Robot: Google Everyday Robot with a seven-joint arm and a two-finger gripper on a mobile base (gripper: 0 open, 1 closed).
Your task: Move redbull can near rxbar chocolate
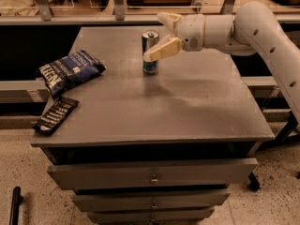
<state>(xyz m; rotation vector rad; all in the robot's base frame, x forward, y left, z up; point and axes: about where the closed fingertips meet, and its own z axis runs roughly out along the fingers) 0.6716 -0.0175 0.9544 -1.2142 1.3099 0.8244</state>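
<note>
The redbull can (150,66), blue and silver, stands upright on the back middle of the grey table (187,107). My gripper (154,35) reaches in from the right at can height. It is open, with one tan finger (165,18) behind the can's top and the other (164,48) in front of its upper half, so the can sits between them. The rxbar chocolate (55,115), a flat black wrapper with white lettering, lies at the table's front left corner, far from the can.
A puffy dark blue chip bag (70,71) lies on the left side of the table, between the can and the bar. Drawers (152,172) sit below the tabletop. A counter rail (93,18) runs behind the table.
</note>
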